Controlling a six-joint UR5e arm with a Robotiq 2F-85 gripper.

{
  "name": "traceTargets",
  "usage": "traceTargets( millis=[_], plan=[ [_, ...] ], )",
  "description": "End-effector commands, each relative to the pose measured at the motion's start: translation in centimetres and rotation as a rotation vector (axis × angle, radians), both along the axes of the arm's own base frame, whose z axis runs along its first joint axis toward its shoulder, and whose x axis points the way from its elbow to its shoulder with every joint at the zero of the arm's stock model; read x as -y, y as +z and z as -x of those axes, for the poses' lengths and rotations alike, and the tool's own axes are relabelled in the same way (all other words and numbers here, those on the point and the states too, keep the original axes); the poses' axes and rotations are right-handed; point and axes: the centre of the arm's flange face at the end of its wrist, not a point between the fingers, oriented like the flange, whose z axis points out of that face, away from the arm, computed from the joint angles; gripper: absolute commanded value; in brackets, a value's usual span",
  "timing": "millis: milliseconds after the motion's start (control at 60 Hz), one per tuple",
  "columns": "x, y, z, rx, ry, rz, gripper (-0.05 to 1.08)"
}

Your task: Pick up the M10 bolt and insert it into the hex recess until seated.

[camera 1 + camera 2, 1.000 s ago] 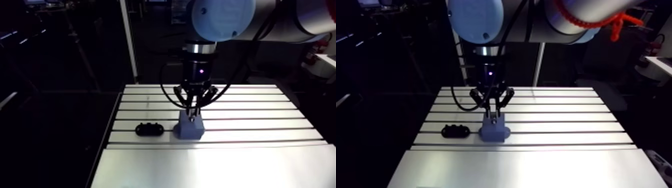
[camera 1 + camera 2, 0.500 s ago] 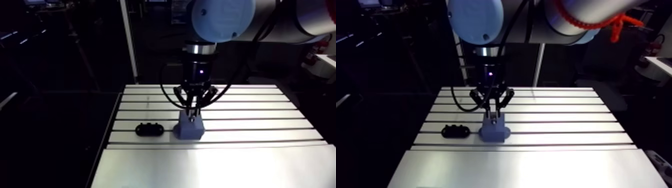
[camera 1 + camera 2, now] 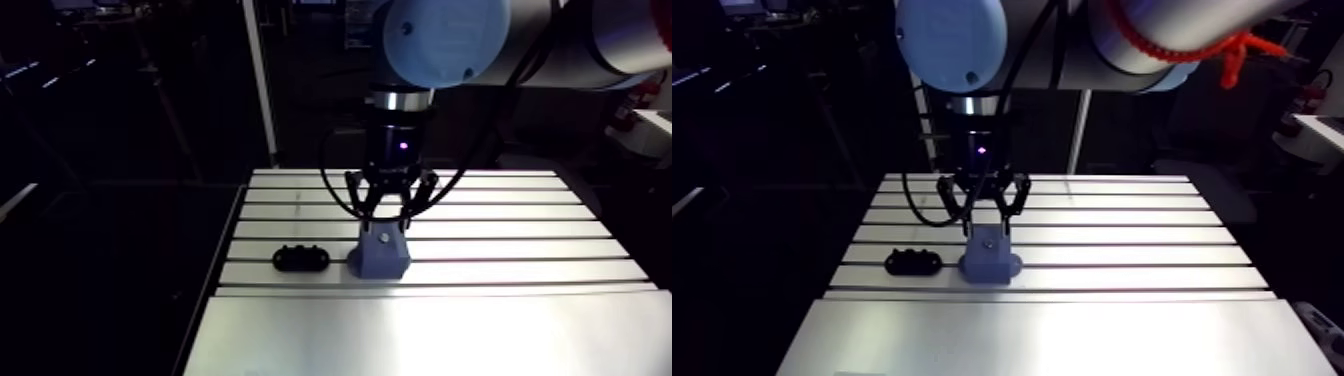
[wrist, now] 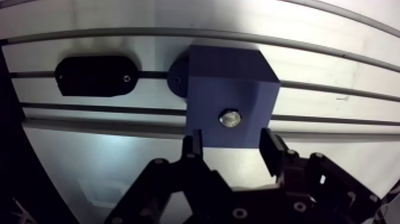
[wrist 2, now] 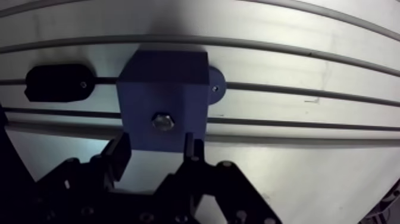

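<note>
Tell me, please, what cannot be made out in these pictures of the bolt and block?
- Bolt: the wrist view shows only its head; the blue block hides the shank, so seating depth is unclear.
- Black part: its purpose is unclear in either view.
- Open fingers: their bases are cut off by the wrist view's edge.
</note>
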Motion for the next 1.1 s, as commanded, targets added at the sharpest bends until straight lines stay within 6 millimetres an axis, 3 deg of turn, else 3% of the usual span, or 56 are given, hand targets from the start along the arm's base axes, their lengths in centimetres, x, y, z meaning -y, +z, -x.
traceTargets(
  millis=[17,450,467,483,500,517,533,550,583,667,767,1100],
  plan=[
    [0.0,0.1,0.1,-0.006,-0.001,0.001,0.01],
    [0.2,0.9,0.3,-0.023,-0.012,-0.004,0.01],
    [0.1,1.0,0.3,-0.024,-0.012,-0.002,0.15],
    [0.1,1.0,0.3,-0.024,-0.012,-0.002,0.15],
    [0.2,1.1,0.3,-0.026,-0.015,0.001,0.44],
    [0.2,1.1,0.3,-0.026,-0.015,0.001,0.44],
    [0.1,1.1,0.4,-0.029,-0.017,0.003,0.62],
    [0.1,1.1,0.4,-0.029,-0.017,0.003,0.62],
    [0.1,1.1,0.5,-0.044,-0.016,0.005,0.85],
    [0.2,1.2,0.7,-0.061,-0.016,0.008,1.01],
    [0.2,1.2,0.7,-0.062,-0.016,0.009,1.07],
    [0.4,0.8,0.4,-0.048,-0.002,0.011,1.08]
  ],
)
